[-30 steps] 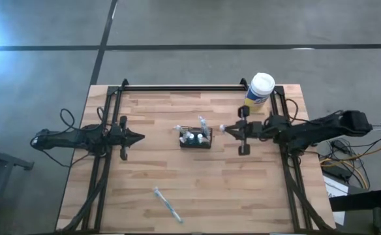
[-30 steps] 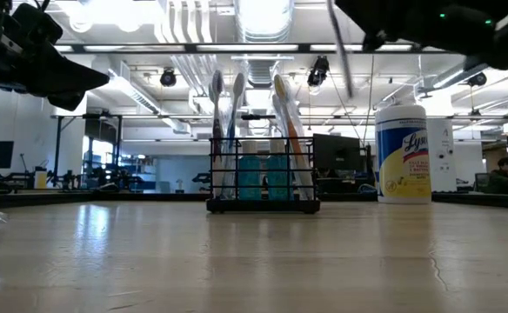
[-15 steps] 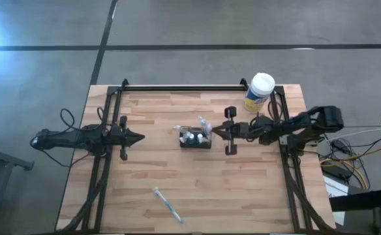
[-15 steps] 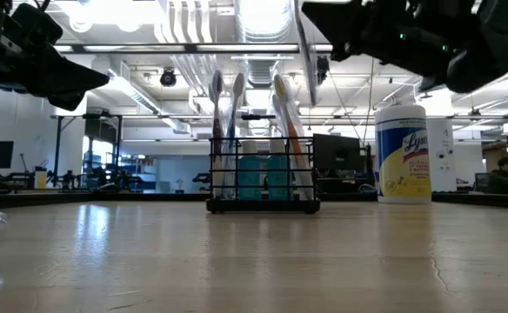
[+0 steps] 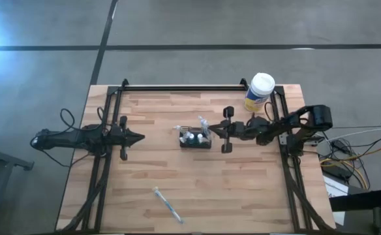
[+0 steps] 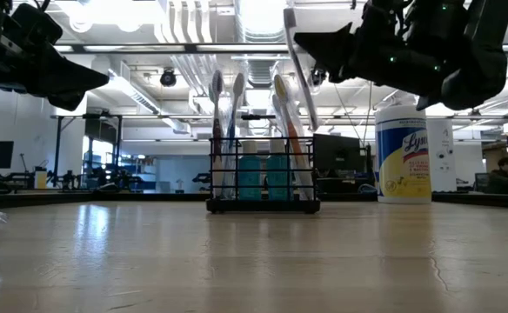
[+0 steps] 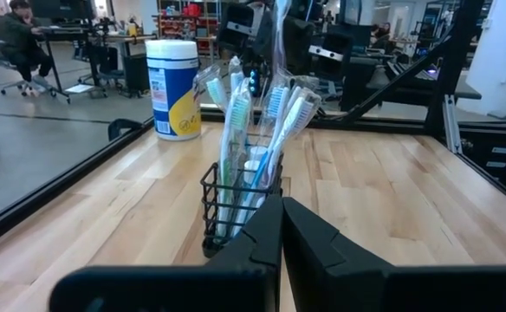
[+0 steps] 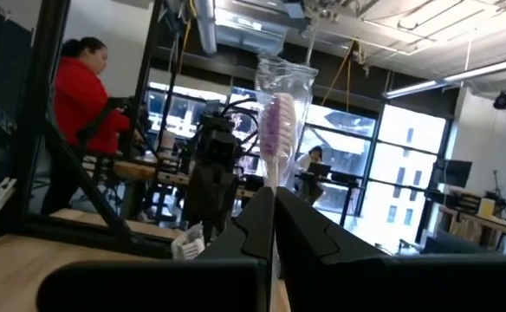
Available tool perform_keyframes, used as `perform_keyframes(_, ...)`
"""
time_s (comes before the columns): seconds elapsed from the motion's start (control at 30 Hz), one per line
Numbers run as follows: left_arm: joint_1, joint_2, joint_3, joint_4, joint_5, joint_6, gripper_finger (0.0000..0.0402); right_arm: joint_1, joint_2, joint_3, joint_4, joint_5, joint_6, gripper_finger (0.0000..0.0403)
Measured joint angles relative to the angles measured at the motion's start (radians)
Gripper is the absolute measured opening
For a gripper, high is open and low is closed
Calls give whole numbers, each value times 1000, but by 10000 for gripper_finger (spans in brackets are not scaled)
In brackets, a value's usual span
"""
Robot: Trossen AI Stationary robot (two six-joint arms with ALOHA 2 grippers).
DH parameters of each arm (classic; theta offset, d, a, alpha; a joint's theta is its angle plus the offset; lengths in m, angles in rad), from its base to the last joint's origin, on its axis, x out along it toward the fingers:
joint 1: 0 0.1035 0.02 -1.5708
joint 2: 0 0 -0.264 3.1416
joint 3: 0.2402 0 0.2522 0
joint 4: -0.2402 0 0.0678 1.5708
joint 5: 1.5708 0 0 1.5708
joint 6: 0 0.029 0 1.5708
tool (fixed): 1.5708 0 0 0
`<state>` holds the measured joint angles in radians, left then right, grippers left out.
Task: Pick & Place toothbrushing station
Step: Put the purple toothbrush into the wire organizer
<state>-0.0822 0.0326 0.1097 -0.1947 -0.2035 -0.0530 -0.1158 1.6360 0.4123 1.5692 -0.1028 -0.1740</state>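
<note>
The black wire basket [image 5: 196, 139] stands mid-tabletop [image 5: 177, 183], holding upright toothbrushes [image 6: 225, 130] and two small teal bottles. The right gripper [image 5: 210, 130], clamped on a wrapped toothbrush [image 8: 276, 130], hovers just above its right edge. The left gripper [image 5: 140, 138], fingers together, waits at left. Another wrapped toothbrush [image 5: 167, 204] lies near the front edge.
</note>
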Motion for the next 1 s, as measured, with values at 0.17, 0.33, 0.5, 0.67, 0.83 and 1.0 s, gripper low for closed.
perform_keyframes(0.17, 0, 1, -1, 1, 0, 0, 12, 1, 5, 1, 1, 7, -12, 8)
perform_keyframes(0.33, 0, 1, -27, 11, 0, 0, 12, 8, 41, 11, 1, 54, -37, 8)
perform_keyframes(0.5, 0, 5, -53, 98, 0, -1, 12, 14, 102, 40, 2, 77, -47, 8)
perform_keyframes(0.67, 0, 5, -55, 113, 0, -1, 12, 19, 162, 59, 1, 81, -47, 8)
perform_keyframes(0.83, 0, 5, -55, 113, 0, -2, 12, 43, 193, 46, 1, 120, -36, 8)
perform_keyframes(1.0, 0, 5, -55, 113, 0, -4, 12, 86, 194, 7, 1, 204, -44, 8)
